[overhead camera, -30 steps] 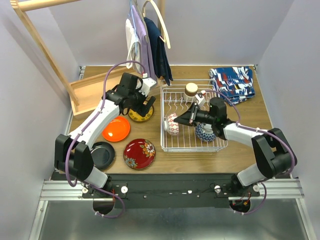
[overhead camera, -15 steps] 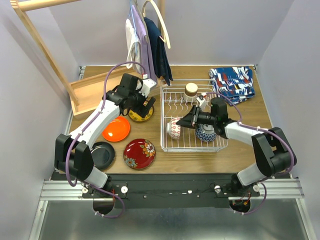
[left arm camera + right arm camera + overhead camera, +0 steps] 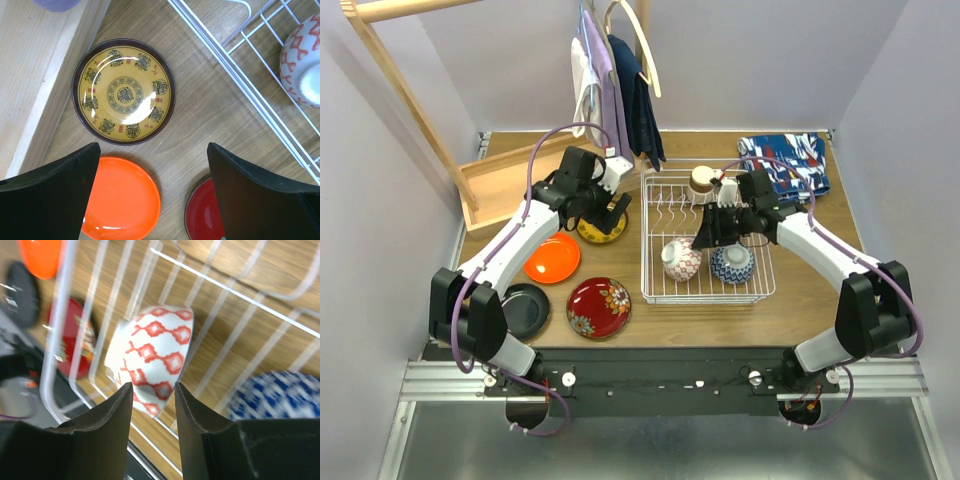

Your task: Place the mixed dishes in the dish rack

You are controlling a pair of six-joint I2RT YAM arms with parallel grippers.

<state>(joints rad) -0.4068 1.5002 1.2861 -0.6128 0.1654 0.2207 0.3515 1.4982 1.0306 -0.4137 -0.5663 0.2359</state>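
Rack loading: my left fingers (image 3: 50, 200) hang spread wide over the yellow plate (image 3: 124, 91) on the tabletop (image 3: 720, 320). My right fingers (image 3: 100, 440), slightly parted and empty, hover above the pink bowl (image 3: 155, 357) in the dish rack (image 3: 644, 270). My worry: that flat plate could skid when pinched. Four plates outside; two bowls, one cup (image 3: 703, 179) inside.

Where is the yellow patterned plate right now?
In the top view, the yellow patterned plate lies flat on the table's left side, between the wooden frame base and the dish rack, just beyond the orange plate, under the open left gripper.
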